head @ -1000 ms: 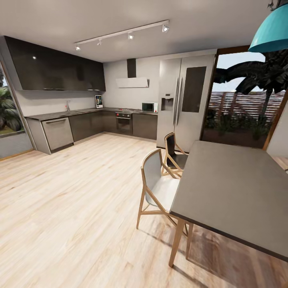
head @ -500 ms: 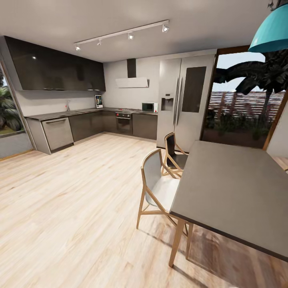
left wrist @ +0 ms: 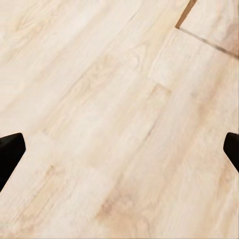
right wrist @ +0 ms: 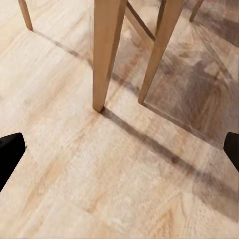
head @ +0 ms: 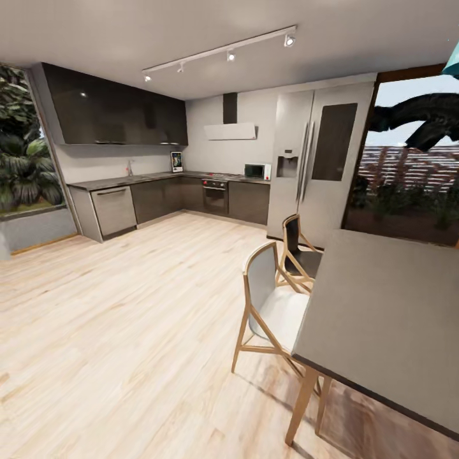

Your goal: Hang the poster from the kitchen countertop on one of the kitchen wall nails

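The whole head view has slid to the right since half a second ago, so the camera has turned left; the things in the room have not moved. More of the garden window on the left shows, and the blue lamp is almost out of the picture.

The floor is the biggest thing, made of long pale wood planks with soft grain. Next is the grey dining table, a smooth flat slab on light wood legs. The tall silver fridge stands against the back wall. The kitchen countertop is a long dark grey slab bent like an L, on dark shiny cabinets. Two chairs with wood frames sit just beside the table.

The poster is small and far away. It stands upright on the countertop in the corner, leaning at the wall.

The left gripper has its black fingers wide apart over bare floor planks. The right gripper is spread wide too, over the floor near wooden legs.
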You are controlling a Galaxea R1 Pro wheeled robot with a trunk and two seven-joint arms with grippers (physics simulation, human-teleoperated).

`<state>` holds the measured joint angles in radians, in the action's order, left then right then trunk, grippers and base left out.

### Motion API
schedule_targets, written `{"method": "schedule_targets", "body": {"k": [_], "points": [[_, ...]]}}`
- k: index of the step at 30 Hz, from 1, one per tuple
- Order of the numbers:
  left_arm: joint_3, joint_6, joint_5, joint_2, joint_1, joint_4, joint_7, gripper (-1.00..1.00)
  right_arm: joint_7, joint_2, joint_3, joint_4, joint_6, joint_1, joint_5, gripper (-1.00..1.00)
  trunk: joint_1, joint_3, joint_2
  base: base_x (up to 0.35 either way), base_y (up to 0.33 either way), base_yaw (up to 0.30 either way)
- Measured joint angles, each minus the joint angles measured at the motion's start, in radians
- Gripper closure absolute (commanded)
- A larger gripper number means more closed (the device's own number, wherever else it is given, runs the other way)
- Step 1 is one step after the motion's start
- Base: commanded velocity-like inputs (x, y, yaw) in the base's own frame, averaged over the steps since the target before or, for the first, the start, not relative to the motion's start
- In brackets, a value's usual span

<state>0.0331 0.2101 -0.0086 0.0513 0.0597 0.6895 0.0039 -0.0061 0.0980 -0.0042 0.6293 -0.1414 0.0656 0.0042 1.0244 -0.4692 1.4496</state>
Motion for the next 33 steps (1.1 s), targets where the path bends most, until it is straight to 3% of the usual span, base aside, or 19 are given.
{"method": "schedule_targets", "body": {"k": [18, 21, 24, 33], "points": [[0.011, -0.003, 0.0, 0.0, 0.0, 0.0, -0.002, -1.0, 0.0, -0.001, 0.0, 0.0, -0.001, 0.0, 0.002, -1.0, 0.0, 0.0, 0.0, 0.314, 0.156, 0.283], [0.011, -0.003, 0.0, 0.0, 0.0, 0.0, -0.002, -1.0, 0.001, 0.001, 0.001, -0.012, 0.001, 0.0, 0.003, -1.0, 0.0, 0.0, 0.0, 0.292, 0.224, 0.075], [0.011, -0.003, 0.0, 0.0, 0.0, 0.0, -0.003, -1.0, 0.002, 0.002, 0.005, -0.083, -0.001, 0.0, 0.005, -1.0, 0.0, 0.0, 0.0, 0.285, 0.233, 0.01], [0.012, -0.003, 0.0, 0.0, 0.0, 0.0, -0.004, -1.0, 0.002, 0.003, 0.0, -0.091, -0.008, 0.0, 0.004, -1.0, 0.0, 0.0, 0.0, 0.284, 0.235, 0.001]]}}
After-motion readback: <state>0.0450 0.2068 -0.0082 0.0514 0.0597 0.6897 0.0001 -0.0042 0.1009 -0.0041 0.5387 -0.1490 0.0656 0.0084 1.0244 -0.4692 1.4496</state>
